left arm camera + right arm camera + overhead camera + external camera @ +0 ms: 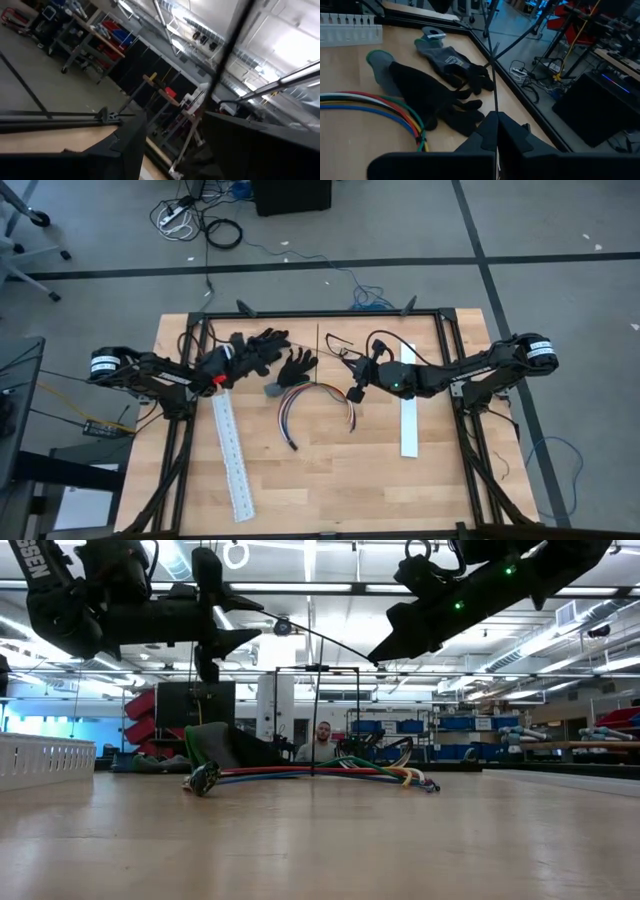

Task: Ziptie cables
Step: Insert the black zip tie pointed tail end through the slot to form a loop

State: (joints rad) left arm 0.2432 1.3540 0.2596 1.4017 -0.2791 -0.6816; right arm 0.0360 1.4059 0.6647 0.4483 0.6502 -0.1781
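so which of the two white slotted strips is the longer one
The long white slotted plastic strip by the left arm; it runs well down the wooden table, while the shorter white strip lies under the right arm.

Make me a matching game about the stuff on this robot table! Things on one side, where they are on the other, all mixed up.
Things:
1. cables
2. black gloves
3. long white strip
4. right gripper

Places or states:
A. on the table's left half, below the left gripper
B. shut on a thin black line
C. looped at the table's middle
D. near the table's far edge, beside the cables

Pairs: 1-C, 2-D, 3-A, 4-B
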